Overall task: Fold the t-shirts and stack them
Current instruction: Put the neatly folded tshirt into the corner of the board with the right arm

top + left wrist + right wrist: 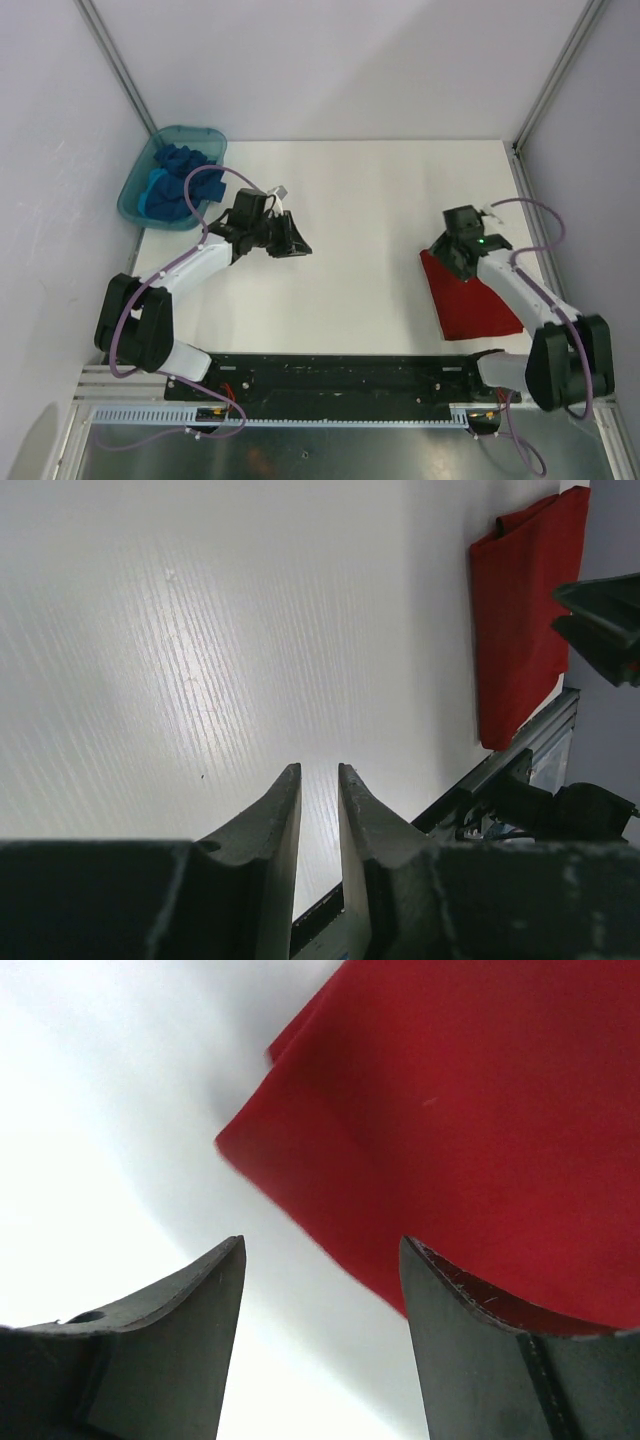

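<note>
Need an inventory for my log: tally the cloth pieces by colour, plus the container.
Teal tub: 1
Red t-shirt: 1
Royal blue cloth, in the tub: 1 visible
Lighter blue cloth, in the tub: 1 visible
Total: 4 (the crumpled heap may hide more)

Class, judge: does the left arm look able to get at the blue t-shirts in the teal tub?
Probably yes: the blue t-shirts lie in an open-topped teal tub near the left gripper, with nothing between.
</note>
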You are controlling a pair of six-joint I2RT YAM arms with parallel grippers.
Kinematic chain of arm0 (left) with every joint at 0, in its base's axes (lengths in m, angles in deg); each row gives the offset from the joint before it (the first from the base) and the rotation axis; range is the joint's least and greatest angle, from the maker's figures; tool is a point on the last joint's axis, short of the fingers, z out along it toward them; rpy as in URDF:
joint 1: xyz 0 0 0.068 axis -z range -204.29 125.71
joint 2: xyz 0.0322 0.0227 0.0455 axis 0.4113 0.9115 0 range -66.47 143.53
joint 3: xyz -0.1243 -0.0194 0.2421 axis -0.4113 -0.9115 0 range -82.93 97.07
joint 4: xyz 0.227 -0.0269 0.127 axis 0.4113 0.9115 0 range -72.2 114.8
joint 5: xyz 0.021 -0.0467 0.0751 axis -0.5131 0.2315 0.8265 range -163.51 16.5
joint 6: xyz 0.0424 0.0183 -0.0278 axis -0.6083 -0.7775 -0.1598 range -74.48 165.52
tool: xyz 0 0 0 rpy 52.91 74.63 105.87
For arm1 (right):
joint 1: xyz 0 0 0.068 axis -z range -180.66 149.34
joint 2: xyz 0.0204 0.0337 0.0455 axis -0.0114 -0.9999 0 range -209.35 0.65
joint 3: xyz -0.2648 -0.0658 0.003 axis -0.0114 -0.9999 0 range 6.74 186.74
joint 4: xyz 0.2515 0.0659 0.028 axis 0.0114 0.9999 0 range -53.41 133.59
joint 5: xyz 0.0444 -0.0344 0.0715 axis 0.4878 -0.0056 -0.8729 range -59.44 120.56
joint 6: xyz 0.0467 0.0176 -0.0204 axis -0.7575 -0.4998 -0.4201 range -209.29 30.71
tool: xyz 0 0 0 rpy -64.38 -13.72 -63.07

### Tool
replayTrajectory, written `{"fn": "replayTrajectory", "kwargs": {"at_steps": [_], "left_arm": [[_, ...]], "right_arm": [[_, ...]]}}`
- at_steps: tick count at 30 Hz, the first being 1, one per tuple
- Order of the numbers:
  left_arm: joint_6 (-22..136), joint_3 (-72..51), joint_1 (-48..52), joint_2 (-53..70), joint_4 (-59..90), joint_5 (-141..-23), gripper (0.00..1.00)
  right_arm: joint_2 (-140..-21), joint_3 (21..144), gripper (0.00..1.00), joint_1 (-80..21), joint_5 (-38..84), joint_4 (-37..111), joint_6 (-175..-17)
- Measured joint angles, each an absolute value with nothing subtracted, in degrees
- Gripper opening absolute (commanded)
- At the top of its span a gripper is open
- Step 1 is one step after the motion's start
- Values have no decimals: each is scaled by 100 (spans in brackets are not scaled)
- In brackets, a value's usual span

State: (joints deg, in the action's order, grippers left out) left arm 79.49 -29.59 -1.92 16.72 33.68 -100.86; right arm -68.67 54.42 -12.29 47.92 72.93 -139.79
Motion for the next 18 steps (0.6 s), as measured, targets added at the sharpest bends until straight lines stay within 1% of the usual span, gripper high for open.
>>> {"fn": "replayTrajectory", "kwargs": {"at_steps": [5, 8, 12, 18], "left_arm": [[7949, -2959, -192, 1670, 3381, -10084, 26], [7949, -2959, -192, 1670, 3383, -10075, 26], [7947, -2959, -192, 1670, 3383, -10071, 26], [7945, -2959, -192, 1670, 3383, -10068, 26]], "right_arm": [[-7774, 5469, 66, -2126, 4777, 6762, -13957], [-8137, 5506, 66, -2427, 4759, 6578, -13962], [-8441, 5517, 66, -2659, 4759, 6438, -13962], [-8738, 5521, 66, -2742, 4770, 6373, -13935]]}}
